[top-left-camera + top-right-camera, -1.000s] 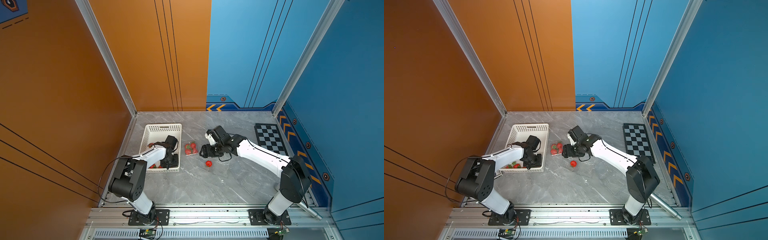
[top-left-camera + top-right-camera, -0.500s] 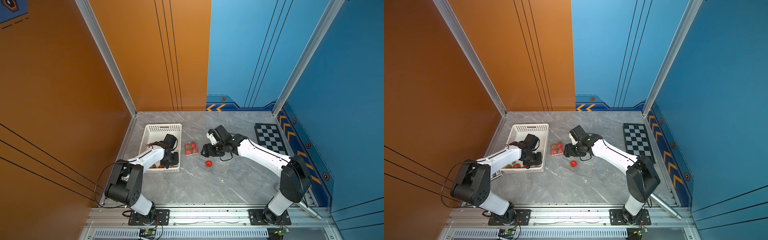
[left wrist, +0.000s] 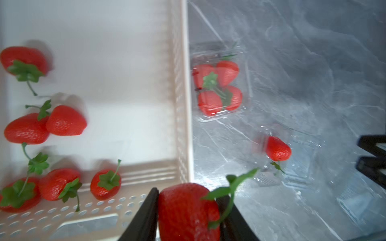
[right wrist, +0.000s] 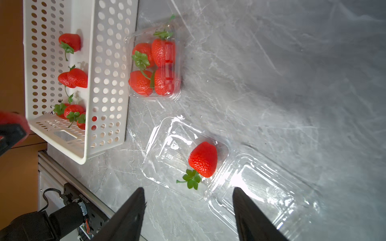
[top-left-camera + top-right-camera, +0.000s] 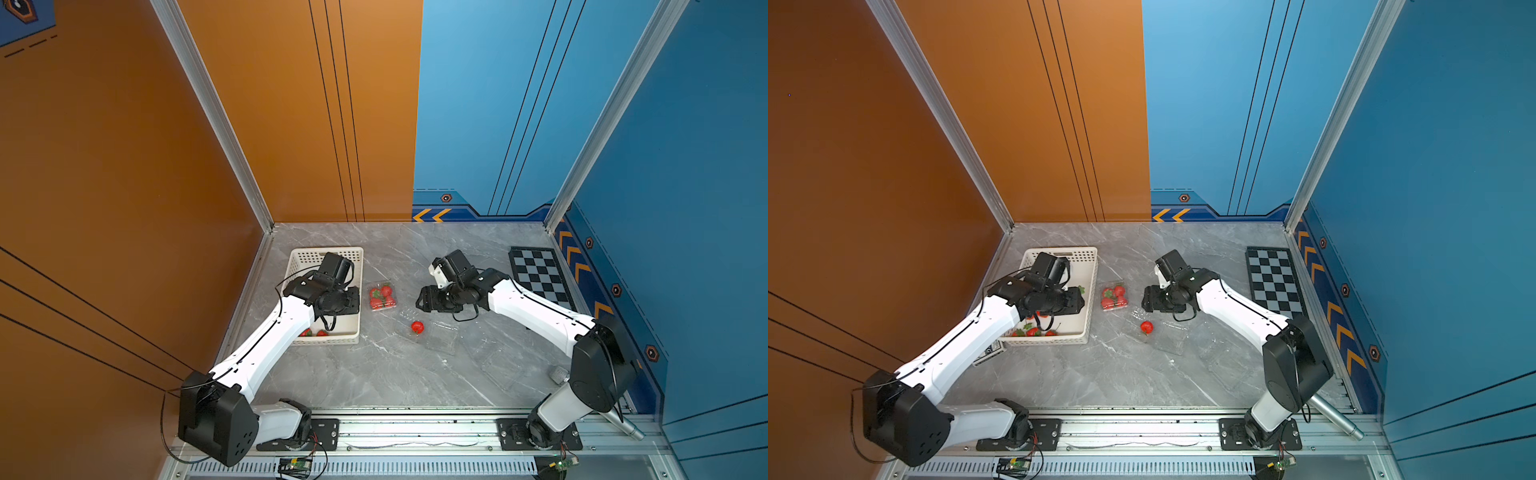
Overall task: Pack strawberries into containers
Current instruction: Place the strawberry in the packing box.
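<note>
Packing is judged under halfway: four berries are shut in one box, one berry is laid in the open box just ahead of the right gripper, several are left in the basket. Another berry is clamped in the left gripper, right beside the basket wall. Right jaws are held apart, empty. Bare table is left between wall and open box

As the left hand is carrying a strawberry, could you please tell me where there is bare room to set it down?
Free: the open container beside its single strawberry, and table between basket and front rail. Crowded: the full container, four berries.
</note>
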Controlling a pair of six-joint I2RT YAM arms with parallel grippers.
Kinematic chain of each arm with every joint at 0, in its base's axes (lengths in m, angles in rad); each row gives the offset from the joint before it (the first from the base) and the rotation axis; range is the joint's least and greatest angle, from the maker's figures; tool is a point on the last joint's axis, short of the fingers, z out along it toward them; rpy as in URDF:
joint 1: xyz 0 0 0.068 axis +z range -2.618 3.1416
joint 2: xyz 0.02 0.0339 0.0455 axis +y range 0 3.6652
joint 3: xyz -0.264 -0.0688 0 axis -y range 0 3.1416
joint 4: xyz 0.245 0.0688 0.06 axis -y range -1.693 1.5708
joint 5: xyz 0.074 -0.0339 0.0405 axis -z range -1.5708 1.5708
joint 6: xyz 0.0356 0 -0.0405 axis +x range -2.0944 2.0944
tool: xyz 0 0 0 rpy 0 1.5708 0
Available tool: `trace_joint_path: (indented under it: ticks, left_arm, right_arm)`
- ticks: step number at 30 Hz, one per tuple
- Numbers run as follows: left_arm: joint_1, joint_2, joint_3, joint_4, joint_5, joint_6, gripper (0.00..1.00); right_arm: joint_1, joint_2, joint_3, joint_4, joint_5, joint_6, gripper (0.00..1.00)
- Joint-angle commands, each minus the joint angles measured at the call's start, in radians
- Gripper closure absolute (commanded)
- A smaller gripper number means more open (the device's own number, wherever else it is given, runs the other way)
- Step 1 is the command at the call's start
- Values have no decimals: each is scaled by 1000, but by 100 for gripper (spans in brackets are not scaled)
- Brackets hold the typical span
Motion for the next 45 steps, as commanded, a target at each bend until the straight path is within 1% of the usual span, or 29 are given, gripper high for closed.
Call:
trace_joint_path:
  ticks: [1, 5, 8, 11, 19, 27, 28, 31, 36, 40, 45]
  left_arm:
    - [-121, 28, 70, -53, -46, -23, 68]
    - [-272, 145, 141, -37, -77, -67, 69]
    - [-340, 246, 180, -12, -70, -90, 70]
    - [-384, 331, 214, -8, -77, -96, 70]
    - [-377, 477, 214, 33, -64, -102, 71]
    - [-349, 553, 191, 73, -54, -98, 71]
    - [-347, 564, 193, 78, -51, -98, 68]
    - [-346, 592, 198, 79, -55, -98, 66]
    - [-343, 611, 194, 80, -65, -103, 54]
    - [-337, 588, 180, 80, -79, -111, 45]
    - [-329, 524, 152, 79, -100, -114, 32]
  right_arm:
    - [-44, -55, -56, -27, 26, 6, 32]
    - [-104, -103, -124, -26, 17, 1, 32]
    - [-136, -131, -163, -25, 7, -3, 32]
    - [-152, -148, -190, -25, 1, -8, 32]
    - [-160, -161, -221, -19, -20, -24, 33]
    - [-158, -152, -227, -16, -46, -33, 33]
    - [-156, -151, -225, -16, -49, -34, 33]
    - [-148, -151, -221, -18, -56, -36, 33]
    - [-142, -148, -219, -18, -57, -40, 33]
    - [-135, -134, -215, -18, -54, -42, 32]
    - [-106, -92, -184, -36, -37, -47, 30]
